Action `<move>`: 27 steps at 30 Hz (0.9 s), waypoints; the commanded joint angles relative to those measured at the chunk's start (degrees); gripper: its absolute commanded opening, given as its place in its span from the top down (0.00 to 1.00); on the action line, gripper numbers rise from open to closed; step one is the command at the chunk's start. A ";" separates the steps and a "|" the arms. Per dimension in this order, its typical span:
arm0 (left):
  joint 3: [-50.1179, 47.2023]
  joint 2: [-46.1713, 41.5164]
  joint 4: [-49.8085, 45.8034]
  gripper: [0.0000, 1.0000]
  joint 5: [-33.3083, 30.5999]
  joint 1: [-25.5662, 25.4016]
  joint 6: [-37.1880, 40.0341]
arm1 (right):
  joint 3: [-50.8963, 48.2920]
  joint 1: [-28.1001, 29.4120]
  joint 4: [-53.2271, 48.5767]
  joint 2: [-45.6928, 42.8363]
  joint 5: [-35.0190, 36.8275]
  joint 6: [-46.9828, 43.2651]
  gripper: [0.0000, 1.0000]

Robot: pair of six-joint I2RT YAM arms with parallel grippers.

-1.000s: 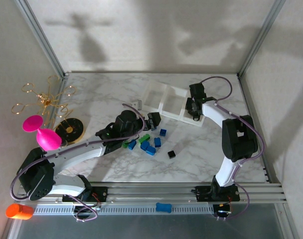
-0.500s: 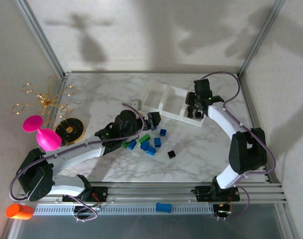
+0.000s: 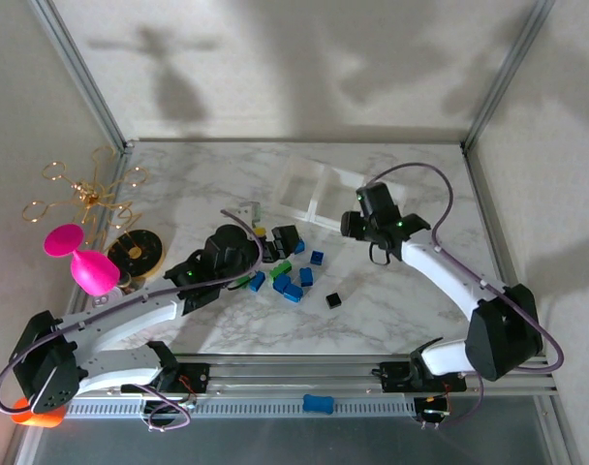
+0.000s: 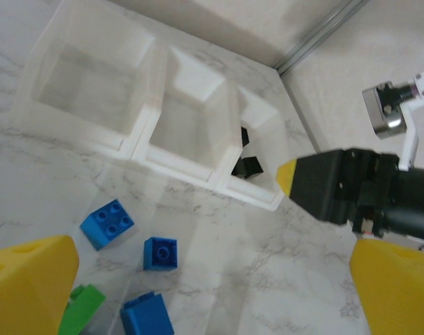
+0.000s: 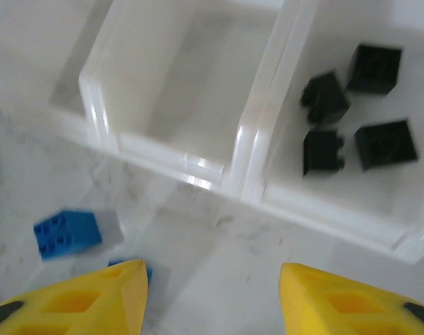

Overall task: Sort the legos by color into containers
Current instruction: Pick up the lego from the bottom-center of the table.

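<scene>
My left gripper [image 4: 212,289] is spread as wide as it goes. Its yellow fingertips [image 4: 31,279] sit at the lower corners of my left wrist view, with nothing gripped between them. Under that gap lies the marble table [image 4: 219,230] with loose legos on it: three blue bricks [image 4: 107,223] and a green brick [image 4: 79,310] just beside my left-hand pad.

My right gripper [image 5: 212,300] is parted as well, though less widely. It holds nothing, and only bare marble shows between its pads. Just beyond them runs the near wall of the containers [image 5: 198,167], three white bins joined in a row. I hover on the table side of that wall, roughly in line with the divider between the middle and right-hand bins. The right-hand bin holds four black bricks [image 5: 324,98], lying loose and apart from one another. The middle bin shows a bare white floor. Off to the left of my pads a single blue piece [image 5: 65,234] lies on the marble. A blurred blue edge at my left pad may be another, though I cannot tell.

From above, the loose pile [image 3: 290,281] sits between my two arms, near the tray. One lone black brick [image 3: 333,301] lies on its near right side, apart from the rest.
</scene>
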 commanded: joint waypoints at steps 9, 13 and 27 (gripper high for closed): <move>-5.52 -6.58 -4.29 0.00 -3.70 -0.01 -3.74 | -9.97 12.60 -2.99 -3.89 -1.75 5.80 0.43; -7.21 -8.62 -5.03 0.00 -5.24 -0.01 -4.23 | -11.96 16.03 -1.44 -2.63 -3.00 7.40 0.42; -9.13 -9.61 -5.42 0.00 -6.58 -0.02 -4.25 | -16.14 22.77 0.36 5.79 -0.26 11.39 0.40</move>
